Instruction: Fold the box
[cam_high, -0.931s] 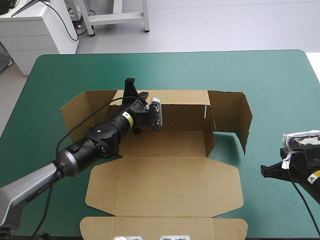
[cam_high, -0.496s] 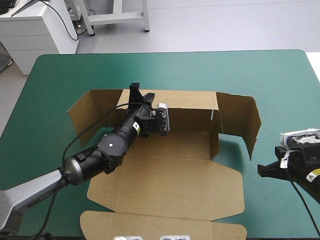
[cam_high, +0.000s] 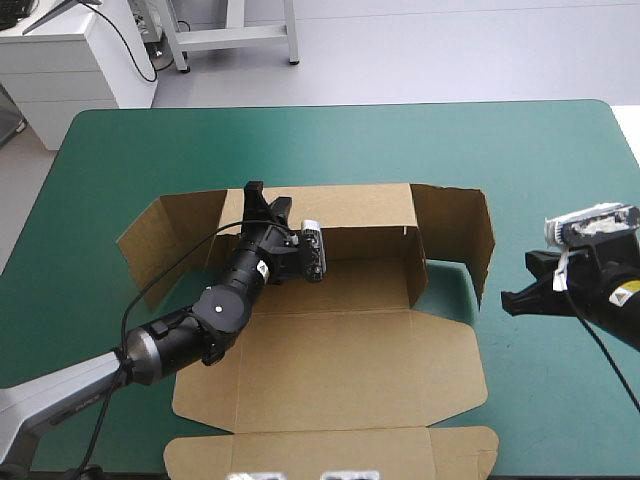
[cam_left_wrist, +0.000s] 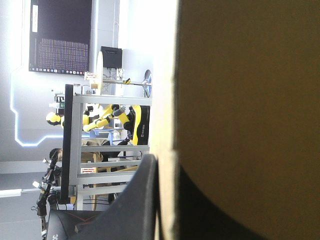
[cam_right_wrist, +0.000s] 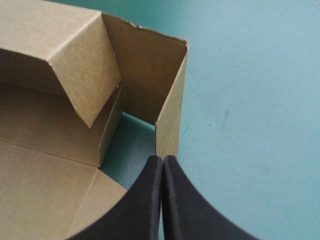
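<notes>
Left hand (cam_high: 262, 203) pinches the top edge of the box's back wall (cam_high: 365, 205), toward that wall's 9 o'clock end. In the left wrist view the brown board's edge runs between its black fingers (cam_left_wrist: 132, 207), one on each face.

The box (cam_high: 330, 370) sits around the middle of the teal-green tabletop (cam_high: 300, 140), only partly raised. Its back wall stands at 12 o'clock and the lid panel lies flat toward 6 o'clock. At 9 o'clock the left side flap (cam_high: 160, 235) angles outward. At 3 o'clock the right side flap (cam_high: 455, 230) stands upright, swung forward off the back wall's end.

Farther toward 3 o'clock is the right hand (cam_high: 512, 298). Its fingers are pressed together into one point with nothing between them. The tip aims at the right side flap's free edge, near it, with a strip of cover between them.
</notes>
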